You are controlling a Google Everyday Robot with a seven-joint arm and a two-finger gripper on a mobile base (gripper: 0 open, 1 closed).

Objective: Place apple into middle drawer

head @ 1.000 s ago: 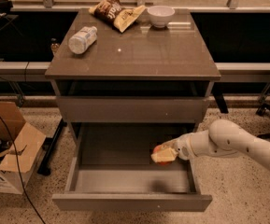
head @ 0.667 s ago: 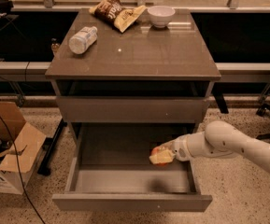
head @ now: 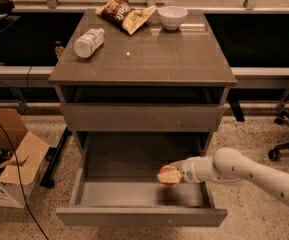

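Note:
The middle drawer point(head: 134, 156) is pulled wide open at the bottom of the grey cabinet, and its matte grey inside is bare. My gripper point(head: 171, 175) reaches in from the right on its white arm point(head: 244, 173), over the right part of the drawer. It is shut on the red apple point(head: 167, 179), whose red shows around its pale yellow patch. The apple hangs a little above the drawer floor, with a shadow under it.
The cabinet top point(head: 149, 59) carries a plastic bottle point(head: 89, 42), a chip bag point(head: 125, 13) and a white bowl point(head: 172, 17). A shut drawer front point(head: 141, 116) sits above the open one. A cardboard box point(head: 9, 169) and cables lie left; a chair base point(head: 284, 149) stands right.
My gripper with the apple has moved slightly left and lower into the open drawer. Nothing else has moved.

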